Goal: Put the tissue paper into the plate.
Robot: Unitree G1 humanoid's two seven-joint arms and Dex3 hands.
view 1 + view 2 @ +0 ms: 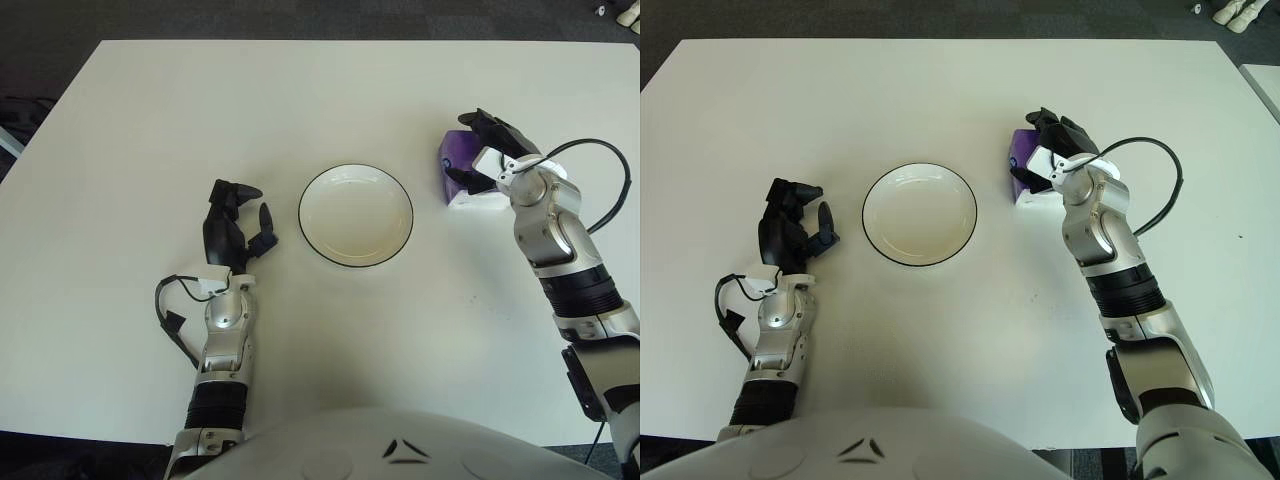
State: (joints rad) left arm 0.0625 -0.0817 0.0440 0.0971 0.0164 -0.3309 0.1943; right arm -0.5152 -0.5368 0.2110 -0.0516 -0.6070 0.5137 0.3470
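A white plate with a dark rim (355, 216) stands in the middle of the white table. A purple and white tissue pack (452, 156) lies on the table just right of the plate. My right hand (488, 150) is on the pack, with its fingers curled over the far top edge and its thumb against the near left side. Most of the pack is hidden under the hand. My left hand (238, 218) shows left of the plate, with its fingers relaxed and holding nothing.
The white table (300, 100) fills the view, with dark floor beyond its far and left edges. A black cable (612, 190) loops out from my right wrist. My torso shows at the bottom edge.
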